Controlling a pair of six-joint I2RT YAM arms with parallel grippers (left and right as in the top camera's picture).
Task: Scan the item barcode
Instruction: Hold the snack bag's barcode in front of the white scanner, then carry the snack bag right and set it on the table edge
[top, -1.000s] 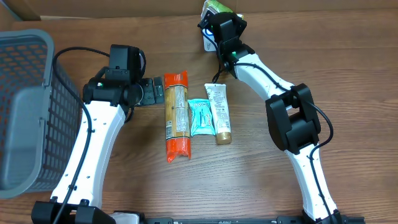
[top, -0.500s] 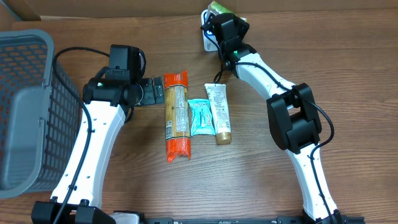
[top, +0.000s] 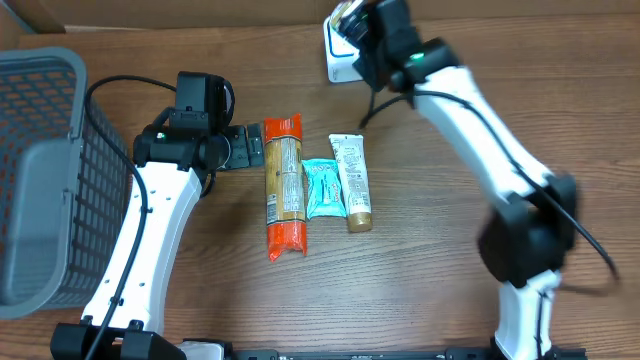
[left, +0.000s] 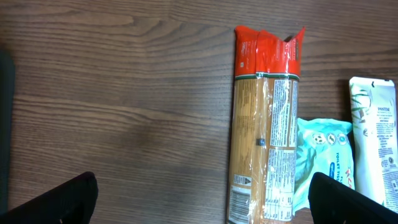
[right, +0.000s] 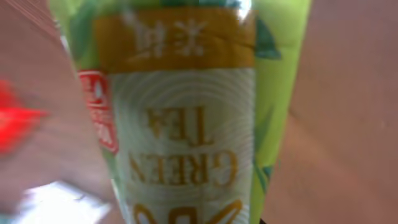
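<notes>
Your right gripper (top: 360, 22) is clenched on the green tea bottle (right: 180, 124) at 12 o'clock, near the table (top: 420, 300) far edge (overhead blurred there). Left gripper (top: 246, 147) released, beside spaghetti pack (top: 284, 185); bare wood toward 6 o'clock.

— How do things lie on your table (top: 400, 295)?
— The basket (top: 40, 170) stands at my left edge. In the middle, three things lie side by side. The pasta packet (top: 284, 185) is on the left, the small packet (top: 323, 188) is in the middle, and the tube (top: 352, 182) is on the right. The small packet touches both neighbours.
— And your two arms?
— My left gripper (top: 252, 147) is just left of the far end of the pasta packet, between it and the basket. My right gripper (top: 355, 22) is at the far edge, over a small device (top: 335, 68) that lies behind the tube. The tea bottle (right: 186, 112) is between its fingers
</notes>
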